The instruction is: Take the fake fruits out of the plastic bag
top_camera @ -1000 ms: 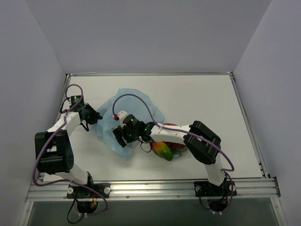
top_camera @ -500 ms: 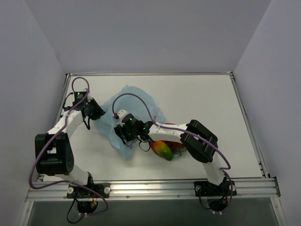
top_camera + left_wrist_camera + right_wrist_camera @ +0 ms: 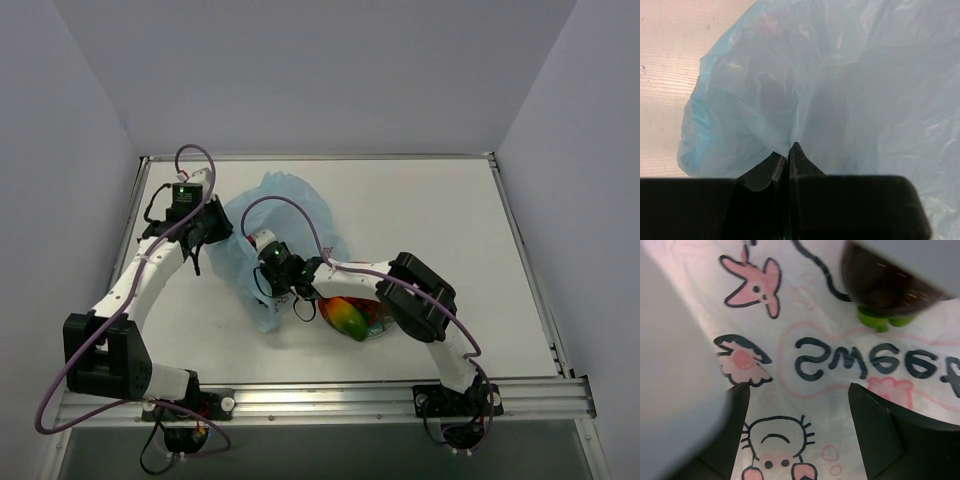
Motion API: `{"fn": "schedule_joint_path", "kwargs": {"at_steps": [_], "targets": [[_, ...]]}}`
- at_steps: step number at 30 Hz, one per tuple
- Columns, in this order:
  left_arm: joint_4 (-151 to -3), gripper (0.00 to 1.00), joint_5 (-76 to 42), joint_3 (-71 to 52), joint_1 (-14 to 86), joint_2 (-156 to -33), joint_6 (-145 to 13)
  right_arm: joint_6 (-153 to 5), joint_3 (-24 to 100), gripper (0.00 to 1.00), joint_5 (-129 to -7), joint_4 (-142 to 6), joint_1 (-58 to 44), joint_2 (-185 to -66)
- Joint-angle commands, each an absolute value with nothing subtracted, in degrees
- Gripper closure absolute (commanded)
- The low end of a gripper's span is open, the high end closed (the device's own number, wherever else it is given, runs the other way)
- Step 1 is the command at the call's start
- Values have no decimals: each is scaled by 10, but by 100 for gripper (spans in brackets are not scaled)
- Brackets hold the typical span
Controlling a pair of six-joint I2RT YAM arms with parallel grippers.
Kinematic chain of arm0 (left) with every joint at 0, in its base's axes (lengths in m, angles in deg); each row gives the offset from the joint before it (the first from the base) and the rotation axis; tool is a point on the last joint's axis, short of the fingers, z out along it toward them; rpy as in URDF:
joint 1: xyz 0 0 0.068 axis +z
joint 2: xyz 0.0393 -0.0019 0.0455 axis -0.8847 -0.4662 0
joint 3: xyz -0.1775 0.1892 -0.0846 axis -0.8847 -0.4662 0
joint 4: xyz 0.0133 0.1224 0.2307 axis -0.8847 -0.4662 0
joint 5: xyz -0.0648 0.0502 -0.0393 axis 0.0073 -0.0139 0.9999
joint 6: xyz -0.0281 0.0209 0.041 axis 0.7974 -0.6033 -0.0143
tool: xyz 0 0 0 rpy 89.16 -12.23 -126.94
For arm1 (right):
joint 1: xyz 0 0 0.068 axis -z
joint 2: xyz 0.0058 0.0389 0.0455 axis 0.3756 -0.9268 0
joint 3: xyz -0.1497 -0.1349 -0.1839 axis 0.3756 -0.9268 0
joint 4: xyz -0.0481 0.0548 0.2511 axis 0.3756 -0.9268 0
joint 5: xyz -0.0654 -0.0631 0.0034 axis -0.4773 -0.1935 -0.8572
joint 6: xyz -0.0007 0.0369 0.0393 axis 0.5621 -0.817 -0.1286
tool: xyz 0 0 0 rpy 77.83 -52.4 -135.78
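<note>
The light-blue plastic bag lies crumpled at the table's middle left. My left gripper is shut on the bag's left edge; in the left wrist view its closed tips pinch the thin film. My right gripper is reached into the bag from the right. In the right wrist view it is open over the bag's printed film, with a dark purple ball with a green calyx just beyond the right fingertip. A red-yellow-green mango lies on the red plate.
The plate sits right of the bag, under my right forearm. White table surface shows left of the bag. Grey walls enclose the table at the back and both sides.
My left gripper has moved away from me and to the right, pulling the bag's left edge up with it. My right gripper has shifted slightly down, further into the bag.
</note>
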State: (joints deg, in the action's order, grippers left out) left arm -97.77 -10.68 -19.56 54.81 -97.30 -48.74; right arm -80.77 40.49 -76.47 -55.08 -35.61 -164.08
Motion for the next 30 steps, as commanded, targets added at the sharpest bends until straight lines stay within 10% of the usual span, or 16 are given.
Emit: {"fn": "schedule_joint_path", "kwargs": {"at_steps": [1,30], "targets": [[-1003,98,-138,-163,532,-938,-517,-818,421,24,-811,-550,-352,-1649],[-1010,98,-172,-159,459,-864,-571,-806,335,18,-901,-380,-352,-1598]]}}
